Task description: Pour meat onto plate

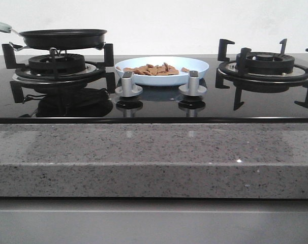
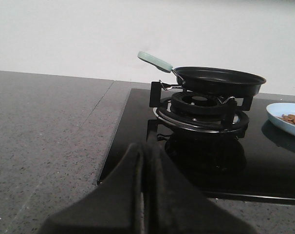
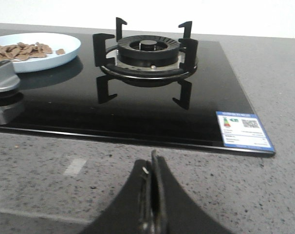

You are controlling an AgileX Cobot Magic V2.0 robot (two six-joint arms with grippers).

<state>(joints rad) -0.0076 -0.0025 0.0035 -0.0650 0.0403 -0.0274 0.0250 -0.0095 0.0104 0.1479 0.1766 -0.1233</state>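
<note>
The pale blue plate (image 1: pixel 162 70) sits on the black glass hob between the two burners, behind the two knobs. The reddish-brown meat (image 1: pixel 156 69) lies heaped on it. The plate also shows in the right wrist view (image 3: pixel 40 52) with the meat (image 3: pixel 21 50), and its edge shows in the left wrist view (image 2: pixel 286 118). The black frying pan (image 1: pixel 62 38) rests on the left burner, its pale green handle (image 2: pixel 155 61) pointing left. My left gripper (image 2: pixel 144 151) is shut and empty over the counter in front of the hob. My right gripper (image 3: pixel 153 163) is shut and empty over the counter.
Two silver knobs (image 1: pixel 128 84) (image 1: pixel 193 83) stand at the hob's front. The right burner (image 1: pixel 264 65) with its black pan supports is bare. A speckled grey stone counter (image 1: pixel 154 152) surrounds the hob. An energy label (image 3: pixel 243 129) is stuck on the hob's near right corner.
</note>
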